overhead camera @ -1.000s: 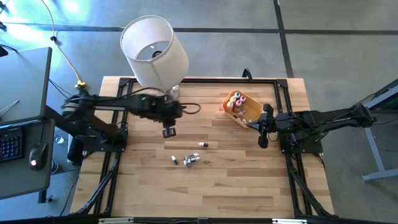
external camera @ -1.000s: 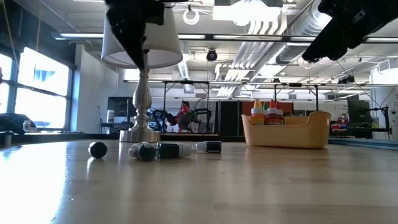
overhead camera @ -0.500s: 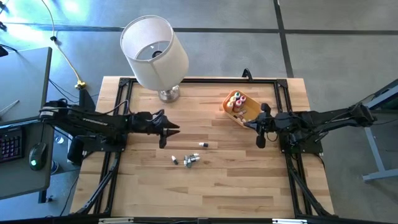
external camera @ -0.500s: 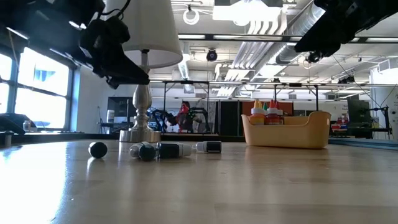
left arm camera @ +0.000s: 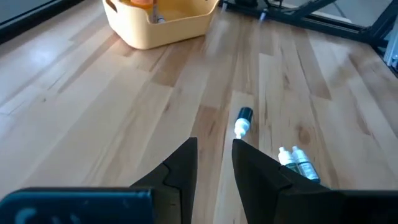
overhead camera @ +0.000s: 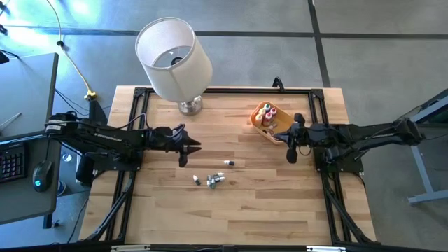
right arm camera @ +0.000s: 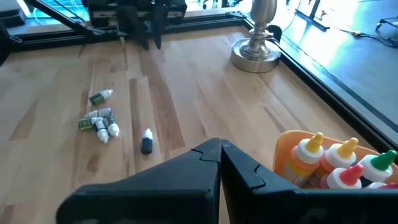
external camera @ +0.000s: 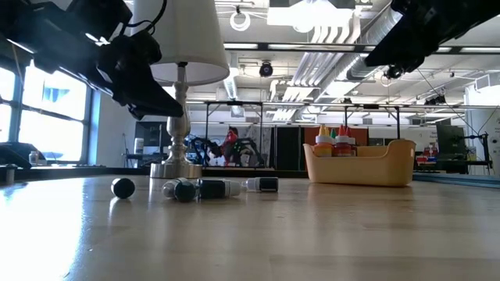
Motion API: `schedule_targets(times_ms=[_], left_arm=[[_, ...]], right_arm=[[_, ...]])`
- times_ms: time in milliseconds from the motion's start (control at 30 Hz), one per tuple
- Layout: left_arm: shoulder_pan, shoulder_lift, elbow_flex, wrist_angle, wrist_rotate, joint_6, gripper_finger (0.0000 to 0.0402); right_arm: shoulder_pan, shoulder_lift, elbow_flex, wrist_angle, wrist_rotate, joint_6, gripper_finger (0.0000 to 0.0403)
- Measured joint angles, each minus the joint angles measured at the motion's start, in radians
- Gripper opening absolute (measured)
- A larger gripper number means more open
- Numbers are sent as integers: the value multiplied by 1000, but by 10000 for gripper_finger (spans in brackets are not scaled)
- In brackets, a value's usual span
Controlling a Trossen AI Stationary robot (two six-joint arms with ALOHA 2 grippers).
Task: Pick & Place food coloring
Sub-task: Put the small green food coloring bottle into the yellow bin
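Food coloring bottles (overhead camera: 213, 180) lie loose on the wooden bench (overhead camera: 231, 210) near its middle: a small cluster of them on their sides, with one more bottle (overhead camera: 228, 163) lying apart, just beyond the cluster toward the lamp side. More bottles (right arm camera: 336, 163), with yellow, red and green caps, stand upright in the orange bowl (overhead camera: 268, 121) near the right arm's side of the bench. The left end effector (overhead camera: 194, 146) hangs above the bench between the lamp base (overhead camera: 189, 106) and the loose bottles, touching none of them; its fingers (left arm camera: 184, 163) stand slightly parted with a narrow gap and nothing between them, pointing toward the lone bottle (left arm camera: 242, 121). The right end effector (overhead camera: 292, 148) hovers just beside the orange bowl, its fingers (right arm camera: 211, 152) pressed together and empty. A table lamp (overhead camera: 173, 57) with a white shade stands at the far edge of the bench, well apart from the bowl.
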Motion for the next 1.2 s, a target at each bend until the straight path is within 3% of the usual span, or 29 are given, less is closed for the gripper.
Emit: schedule_targets(times_ms=[367, 567, 900, 1033, 1200], left_arm=[[-1, 0, 0, 0, 234, 23, 97], [-2, 1, 0, 1, 306, 25, 100], [-28, 26, 1, 73, 366, 80, 190], [-118, 83, 1, 128, 368, 148, 199], [-234, 190, 1, 128, 300, 189, 200]], right_arm=[[-17, 0, 0, 0, -8, 5, 1], [-17, 0, 0, 0, -8, 4, 1], [-17, 0, 0, 0, -8, 4, 1], [-17, 0, 0, 0, -8, 4, 1], [-17, 0, 0, 0, -8, 3, 1]])
